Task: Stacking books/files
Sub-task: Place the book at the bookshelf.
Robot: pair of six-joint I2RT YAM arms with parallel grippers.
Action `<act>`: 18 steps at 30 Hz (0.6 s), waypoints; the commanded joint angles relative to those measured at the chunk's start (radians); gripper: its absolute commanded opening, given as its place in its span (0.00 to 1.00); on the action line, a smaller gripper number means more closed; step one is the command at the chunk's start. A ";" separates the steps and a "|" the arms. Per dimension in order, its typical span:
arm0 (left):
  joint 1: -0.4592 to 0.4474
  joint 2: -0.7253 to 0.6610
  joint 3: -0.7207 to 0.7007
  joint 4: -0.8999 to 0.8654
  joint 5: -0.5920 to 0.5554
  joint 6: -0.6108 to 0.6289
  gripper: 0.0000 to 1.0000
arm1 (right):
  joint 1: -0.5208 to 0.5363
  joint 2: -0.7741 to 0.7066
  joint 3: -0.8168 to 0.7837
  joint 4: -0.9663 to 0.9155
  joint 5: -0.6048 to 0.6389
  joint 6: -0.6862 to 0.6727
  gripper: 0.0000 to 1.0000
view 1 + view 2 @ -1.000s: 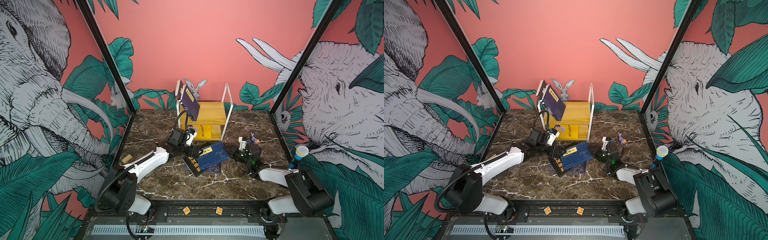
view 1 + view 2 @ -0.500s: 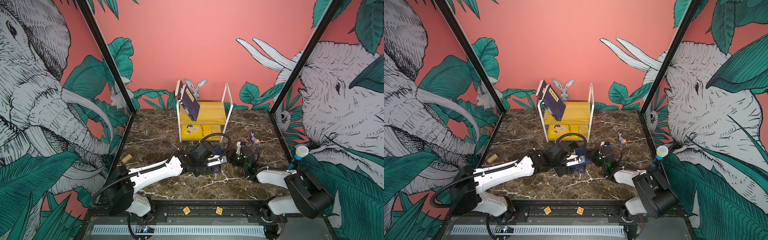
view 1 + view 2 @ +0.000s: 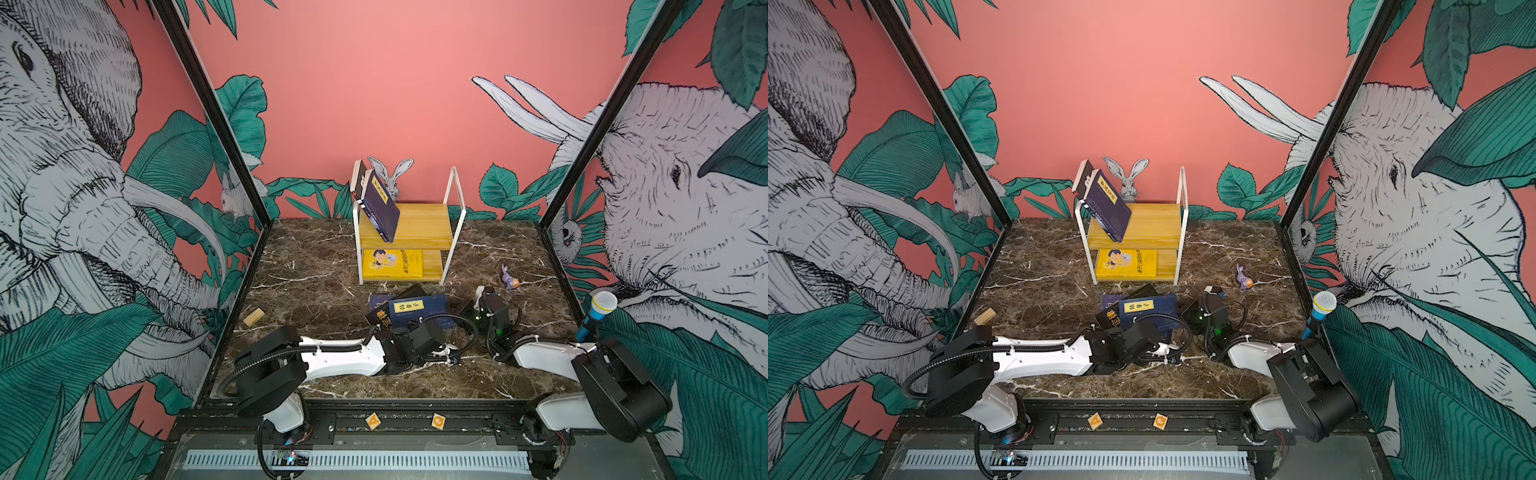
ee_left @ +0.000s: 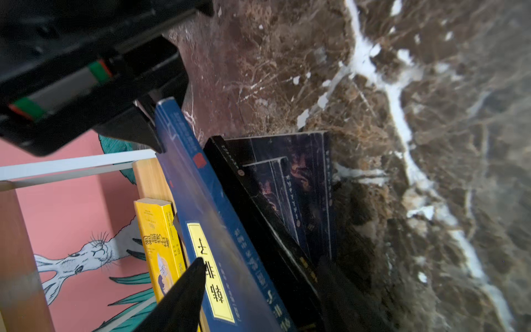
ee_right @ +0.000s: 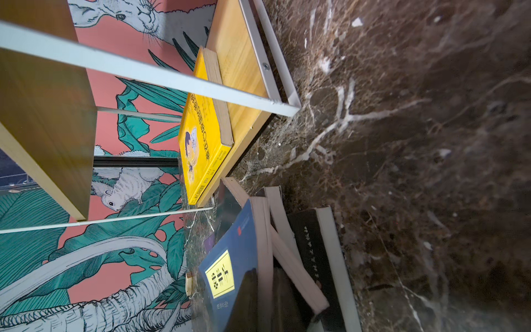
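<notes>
Nearest us, two lettered cubes (image 3: 372,420) sit on the front rail. Over the marble table (image 3: 307,266) the left arm lies low, stretched sideways toward the middle. The left gripper (image 4: 178,204) is partly spread, with the edge of the navy book (image 3: 419,312) between its fingers.

The right arm is folded, elbow low. The right gripper (image 3: 483,294) has the edge of the navy book (image 3: 1191,312) between its fingers.

Mid-table is the pile (image 3: 380,319): at least four overlapping books, edges askew, with the navy one on top. There's open marble left of it, out to one wooden block (image 3: 253,316) by the wall. On the right are one purple toy (image 3: 509,280) and one toy microphone (image 3: 596,311).

Farthest back, on the two-tier shelf (image 3: 424,224), we count two leaning books (image 3: 380,208) on top and one yellow book (image 3: 391,264) flat below.
</notes>
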 commanded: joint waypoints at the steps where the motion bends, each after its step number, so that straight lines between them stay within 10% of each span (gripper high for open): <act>1: 0.000 0.007 -0.016 0.084 -0.036 0.040 0.58 | 0.004 -0.011 -0.015 0.044 0.032 0.083 0.00; 18: -0.004 0.136 -0.083 0.391 -0.101 0.200 0.46 | 0.004 0.003 -0.011 0.097 -0.010 0.092 0.00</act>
